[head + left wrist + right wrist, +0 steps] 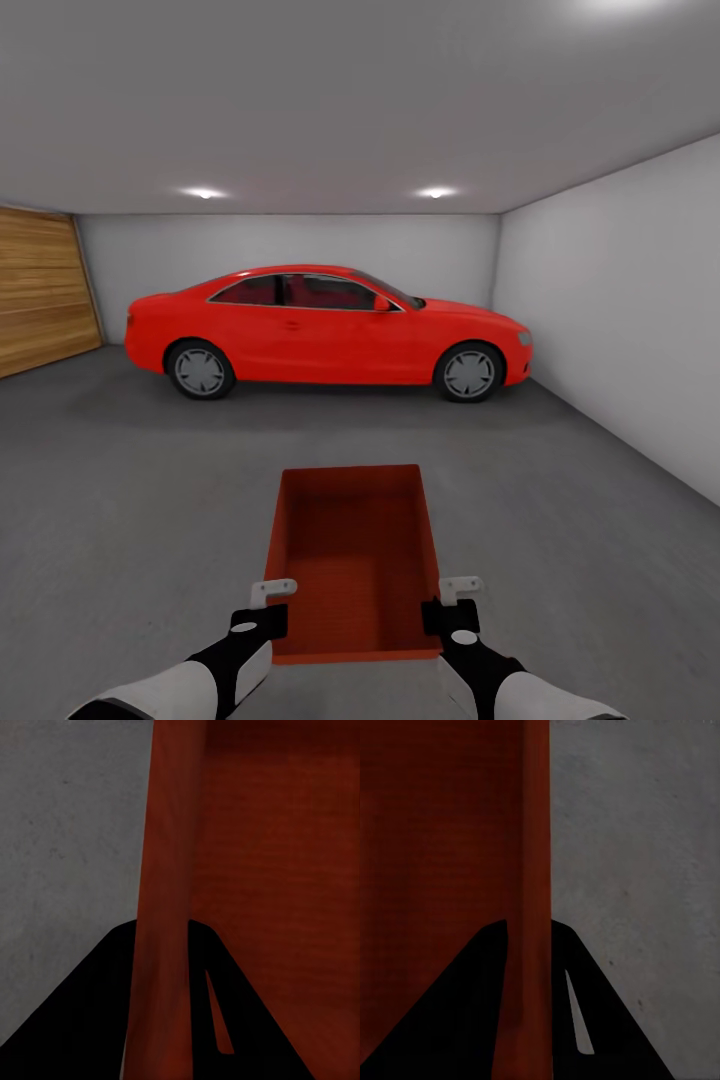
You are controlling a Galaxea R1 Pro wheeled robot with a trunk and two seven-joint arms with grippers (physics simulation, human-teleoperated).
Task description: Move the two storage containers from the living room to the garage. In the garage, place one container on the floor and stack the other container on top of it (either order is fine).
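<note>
One orange-red storage container (355, 560) is held out in front of me over the dark grey concrete floor (130, 500) of the garage, open side up and empty. My left gripper (268, 615) is shut on its left wall near the near corner. My right gripper (447, 610) is shut on its right wall. In the left wrist view the container wall (165, 907) runs between the two black fingers (82, 1012). The right wrist view shows the container wall (534, 892) clamped the same way between its fingers (607, 1020).
A red car (325, 330) is parked across the far end of the garage. A wooden panel door (40, 300) fills the left wall. A grey wall (620, 330) runs along the right. Open concrete lies between me and the car.
</note>
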